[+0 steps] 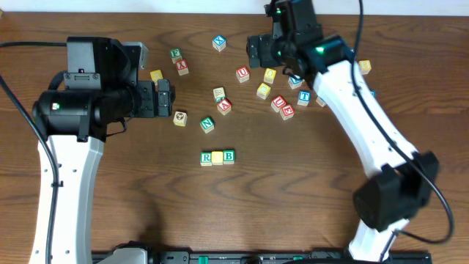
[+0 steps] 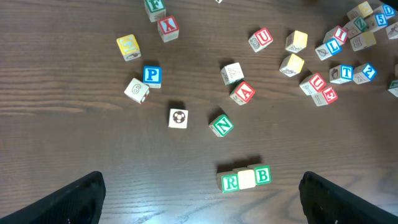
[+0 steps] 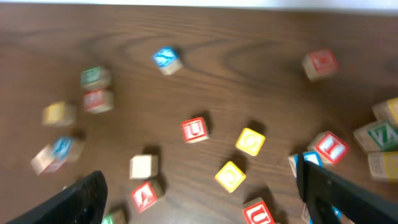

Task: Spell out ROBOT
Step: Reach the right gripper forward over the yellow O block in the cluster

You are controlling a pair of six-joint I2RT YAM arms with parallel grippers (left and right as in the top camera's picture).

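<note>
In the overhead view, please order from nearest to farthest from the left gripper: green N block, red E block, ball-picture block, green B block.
1. Wooden ball-picture block, just beside the left gripper.
2. Green N wooden block, further right.
3. Green B block, in the row below.
4. Red E block, in the right cluster.

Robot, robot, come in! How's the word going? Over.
Left gripper open, empty. Right gripper open, empty, over the loose blocks. Row reads R, pale block, B; two blocks to go. N block nearby, not touching.
</note>
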